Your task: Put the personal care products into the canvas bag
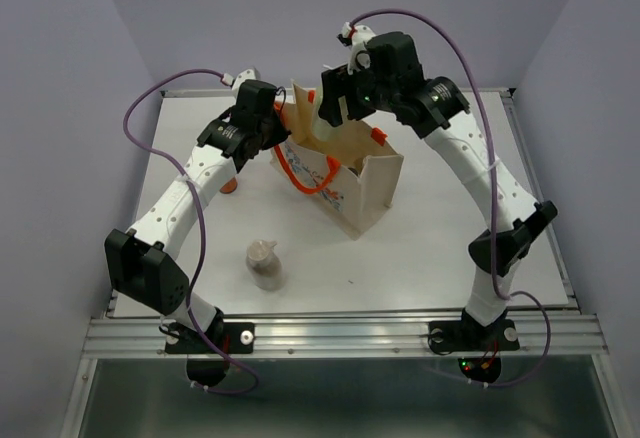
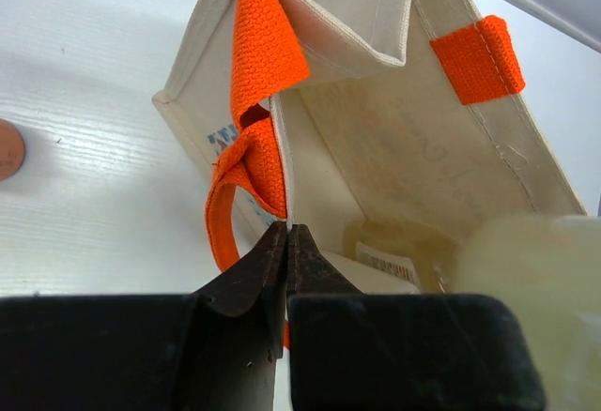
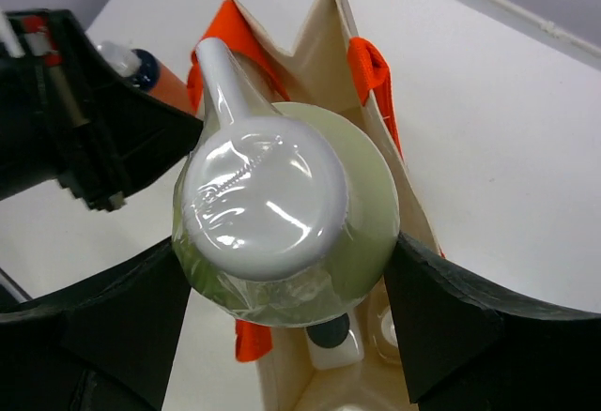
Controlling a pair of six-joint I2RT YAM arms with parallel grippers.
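Clenching the canvas bag (image 1: 375, 183) rim with left fingers (image 2: 249, 275). Grasping the pale green bottle (image 3: 282, 205) in right fingers (image 3: 441, 327), right over the bag's open mouth, mid-worktop (image 1: 450, 248).

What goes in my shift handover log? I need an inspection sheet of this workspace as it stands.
Surface: white table, no damage seen.
Job's things: canvas bag upright, mouth open; pale green bottle held above it; whitish bottle inside; tan-brown bottle and orange bottle on the table outside.
Clutter: nothing seen.
Grippers: left gripper shut on the bag's rim; right gripper shut on the pale green bottle.
Cables: purple cables loop off both arms.
Surroundings: lilac walls; metal rail at the near edge.
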